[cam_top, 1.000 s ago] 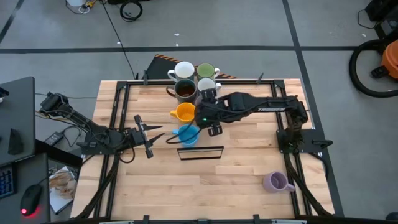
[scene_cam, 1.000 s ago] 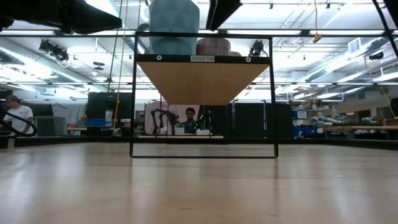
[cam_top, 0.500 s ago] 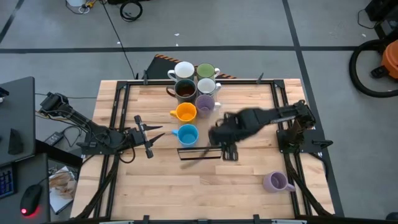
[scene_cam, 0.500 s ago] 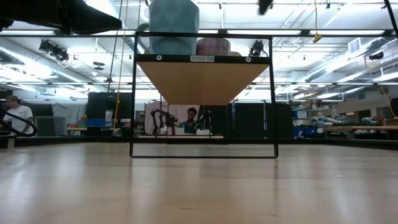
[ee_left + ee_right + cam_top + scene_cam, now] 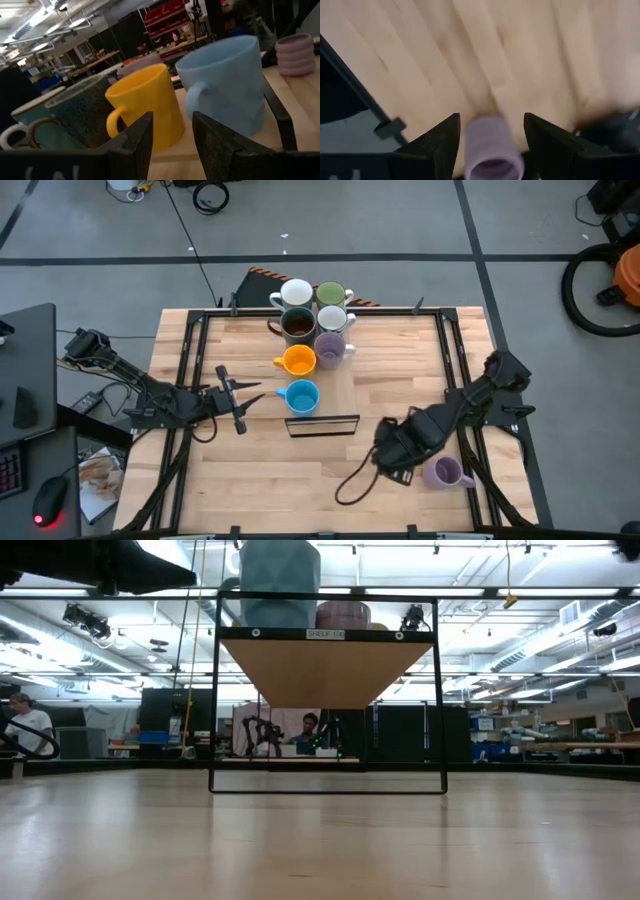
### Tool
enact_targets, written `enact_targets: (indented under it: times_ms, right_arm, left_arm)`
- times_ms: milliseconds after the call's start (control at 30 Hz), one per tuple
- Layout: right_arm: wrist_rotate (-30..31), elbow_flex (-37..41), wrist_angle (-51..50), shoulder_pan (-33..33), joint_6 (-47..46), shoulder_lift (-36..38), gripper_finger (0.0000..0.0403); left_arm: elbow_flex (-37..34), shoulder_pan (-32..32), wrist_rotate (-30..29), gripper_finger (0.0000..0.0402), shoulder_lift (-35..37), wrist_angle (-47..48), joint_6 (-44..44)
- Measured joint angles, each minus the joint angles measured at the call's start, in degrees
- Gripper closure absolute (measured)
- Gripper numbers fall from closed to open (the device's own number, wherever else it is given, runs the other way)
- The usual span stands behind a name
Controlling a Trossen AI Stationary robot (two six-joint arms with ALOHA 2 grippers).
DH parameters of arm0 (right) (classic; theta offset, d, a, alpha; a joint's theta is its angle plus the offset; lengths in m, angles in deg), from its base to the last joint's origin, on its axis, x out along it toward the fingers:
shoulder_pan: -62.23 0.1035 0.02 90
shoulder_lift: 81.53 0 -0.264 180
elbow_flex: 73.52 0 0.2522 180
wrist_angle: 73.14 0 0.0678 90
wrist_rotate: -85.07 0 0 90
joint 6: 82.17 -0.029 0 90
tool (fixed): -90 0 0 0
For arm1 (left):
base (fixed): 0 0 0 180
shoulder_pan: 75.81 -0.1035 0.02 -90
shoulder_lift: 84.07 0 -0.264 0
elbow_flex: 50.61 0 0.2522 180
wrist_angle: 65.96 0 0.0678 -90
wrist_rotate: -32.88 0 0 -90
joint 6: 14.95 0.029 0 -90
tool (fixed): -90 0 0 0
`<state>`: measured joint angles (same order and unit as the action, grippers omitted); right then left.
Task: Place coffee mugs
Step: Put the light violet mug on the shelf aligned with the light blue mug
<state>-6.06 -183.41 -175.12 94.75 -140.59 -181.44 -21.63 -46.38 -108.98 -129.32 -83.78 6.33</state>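
1. The right gripper (image 5: 395, 463) is now hanging near the table's front right, having swung away from the mug cluster where it was a second ago; the light purple mug (image 5: 331, 345) it was over is sitting beside the orange mug (image 5: 298, 361).
2. Its fingers (image 5: 547, 145) are standing wide with nothing between them, just beside the second light purple mug (image 5: 441, 472).
3. The left gripper (image 5: 236, 401) is waiting partly open and empty, left of the blue mug (image 5: 301, 395).
4. The right wrist view is showing that mug (image 5: 490, 150) lined up between the fingers; the high view is showing it to one side.
5. The low view is showing mugs on a shelf (image 5: 326, 639).
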Motion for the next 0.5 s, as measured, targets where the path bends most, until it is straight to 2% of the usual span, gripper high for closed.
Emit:
enact_targets:
  times_ms: [100,300,500]
  right_arm:
    - [-5.2,5.1,1.6,1.8,-6.2,1.6,0.0178]
    - [-14.6,16.1,12.1,4.5,-16.1,5.3,0.0178]
    - [-21.6,26.1,20.0,7.4,-26.6,9.6,0.0178]
  left_arm:
    - [0.0,0.0,0.0,0.0258,0.0,-1.5,1.8]
    - [0.0,0.0,0.0,0.0258,0.0,-1.6,6.5]
    - [0.0,0.0,0.0,0.0258,0.0,-1.6,9.4]
